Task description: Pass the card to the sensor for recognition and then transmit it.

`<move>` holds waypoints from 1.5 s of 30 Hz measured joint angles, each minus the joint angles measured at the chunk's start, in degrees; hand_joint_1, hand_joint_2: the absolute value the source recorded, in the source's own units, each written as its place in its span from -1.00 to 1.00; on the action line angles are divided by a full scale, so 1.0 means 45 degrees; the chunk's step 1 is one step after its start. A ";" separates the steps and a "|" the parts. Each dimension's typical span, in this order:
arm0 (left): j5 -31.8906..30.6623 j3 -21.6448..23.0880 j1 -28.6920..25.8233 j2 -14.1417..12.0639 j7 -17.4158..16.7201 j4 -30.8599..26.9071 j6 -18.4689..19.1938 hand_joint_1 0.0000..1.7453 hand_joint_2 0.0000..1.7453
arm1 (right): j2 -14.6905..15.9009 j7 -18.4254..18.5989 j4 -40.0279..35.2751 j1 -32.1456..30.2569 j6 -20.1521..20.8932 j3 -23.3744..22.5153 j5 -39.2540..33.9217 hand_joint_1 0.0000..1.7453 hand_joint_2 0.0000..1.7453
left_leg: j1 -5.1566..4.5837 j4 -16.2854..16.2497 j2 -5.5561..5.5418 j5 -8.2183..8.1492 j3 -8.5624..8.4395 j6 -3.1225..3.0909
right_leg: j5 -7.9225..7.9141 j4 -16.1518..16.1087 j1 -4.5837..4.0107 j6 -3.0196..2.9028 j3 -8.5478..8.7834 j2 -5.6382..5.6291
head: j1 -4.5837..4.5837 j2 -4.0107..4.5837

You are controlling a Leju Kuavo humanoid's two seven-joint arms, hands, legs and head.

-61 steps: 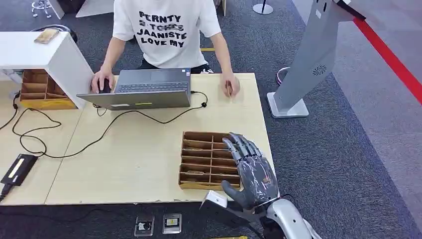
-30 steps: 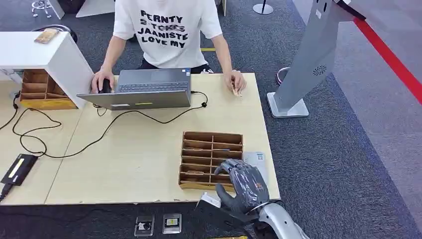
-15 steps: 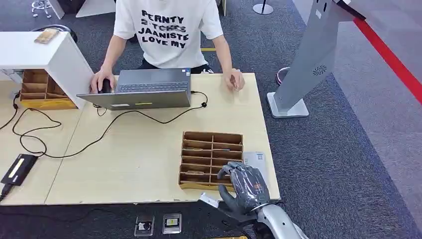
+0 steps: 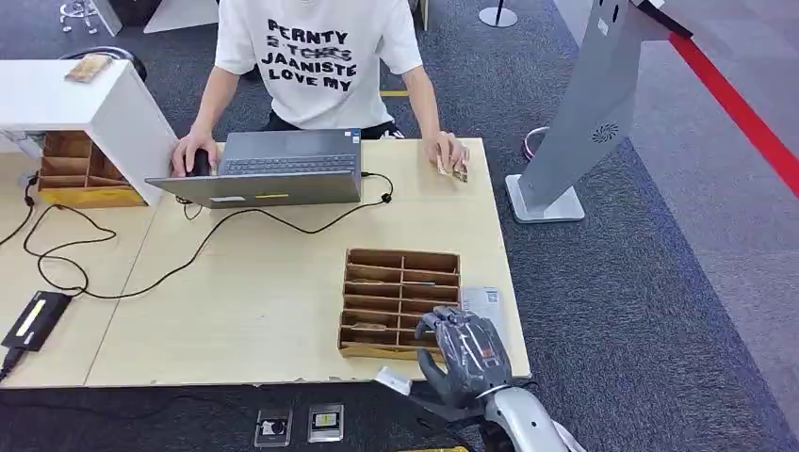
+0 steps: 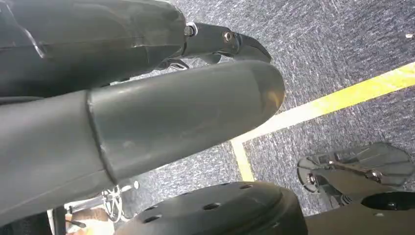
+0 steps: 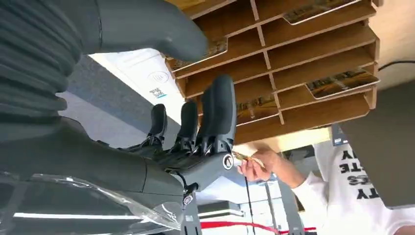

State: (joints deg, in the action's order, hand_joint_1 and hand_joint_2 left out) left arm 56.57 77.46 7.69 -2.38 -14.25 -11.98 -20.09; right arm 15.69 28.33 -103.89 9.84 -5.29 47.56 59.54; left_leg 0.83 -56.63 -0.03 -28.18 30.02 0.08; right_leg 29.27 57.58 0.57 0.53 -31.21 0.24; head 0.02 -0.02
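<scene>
- Your right hand [image 4: 464, 356] sits at the near right corner of the surface [image 4: 264, 311], over the near right end of the wooden tray [image 4: 399, 303].
- Its fingers [image 6: 215, 115] are curled downward with the thumb apart from them; you can see nothing between them, though whether the fingertips touch the tray you cannot tell.
- A white card [image 4: 481, 303] sensor lies flat on the surface just beside the tray's right wall, just ahead of your right hand and not held by it.
- In the right wrist view the same sensor [image 6: 142, 76] shows printed marks and lies against the tray's edge [image 6: 274, 63].
- Several tray slots hold brown cards [image 6: 337, 81] standing on edge; the tray is split into two columns of shallow rows.
- Your left hand [image 5: 147, 112] hangs low above grey carpet [image 5: 342, 44] with a yellow line [image 5: 342, 95]; the view is too close to tell how its fingers lie.
- A person [image 4: 316, 56] in a white printed shirt sits at the far side of the surface, one hand on a mouse [image 4: 196, 165] beside a laptop [image 4: 273, 169], the other hand [image 4: 445, 151] holding a small card at the far right corner.
- A grey kiosk stand [image 4: 589, 104] rises from the carpet well to the right of the surface.
- A black cable [image 4: 141, 273] snakes from the laptop across the surface toward a black device [image 4: 36, 320] at the left edge.
</scene>
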 joint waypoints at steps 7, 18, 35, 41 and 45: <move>0.0010 0.0000 0.0000 0.0000 0.0000 0.0000 0.0000 -1.00 -1.00 | -0.0010 0.0000 0.0087 0.0016 0.0097 0.0005 0.0107 0.02 1.00 | 0.0000 0.0000 0.0000 0.0000 0.0001 0.0000 | 0.0000 0.0000 0.0000 0.0000 0.0000 0.0000 | 0.0000 0.0000; 0.0029 -0.0058 0.0000 0.0000 0.0000 0.0000 0.0000 -1.00 -1.00 | -0.0015 0.0000 0.0277 0.0067 0.0214 0.0019 0.0107 0.02 1.00 | 0.0000 0.0000 0.0000 0.0000 0.0002 0.0000 | 0.0000 0.0000 0.0000 0.0000 0.0001 0.0001 | 0.0000 0.0000; 0.0010 -0.0078 0.0000 0.0000 0.0000 0.0000 -0.0005 -1.00 -1.00 | -0.0214 -0.0039 0.0825 0.0507 0.0291 0.0185 0.0184 0.02 1.00 | 0.0000 0.0000 0.0000 0.0000 0.0003 0.0000 | 0.0000 0.0001 0.0000 0.0000 0.0001 0.0004 | 0.0000 0.0000; 0.0005 -0.0078 0.0000 0.0000 0.0000 0.0000 -0.0005 -1.00 -1.00 | -0.0223 -0.0039 0.1098 0.0639 0.0291 0.0185 0.0184 -0.08 1.00 | 0.0000 0.0000 0.0000 0.0000 0.0003 0.0000 | 0.0000 0.0001 0.0000 0.0000 0.0000 0.0004 | 0.0000 0.0000; 0.0010 -0.0078 0.0000 0.0000 0.0000 0.0000 -0.0005 -1.00 -1.00 | -0.0223 -0.0054 0.1282 0.0704 0.0291 0.0185 0.0170 -0.08 1.00 | 0.0000 0.0000 -0.0001 0.0000 0.0003 0.0000 | 0.0000 0.0001 0.0000 0.0000 0.0000 0.0004 | 0.0000 0.0000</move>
State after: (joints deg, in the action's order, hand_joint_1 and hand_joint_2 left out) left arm 56.61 77.11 7.69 -2.38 -14.25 -11.98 -20.11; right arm 14.69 28.09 -98.12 13.01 -3.98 48.39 60.30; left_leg 0.83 -56.63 -0.03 -28.18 30.03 0.08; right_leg 29.28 57.58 0.57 0.53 -31.21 0.26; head 0.02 -0.02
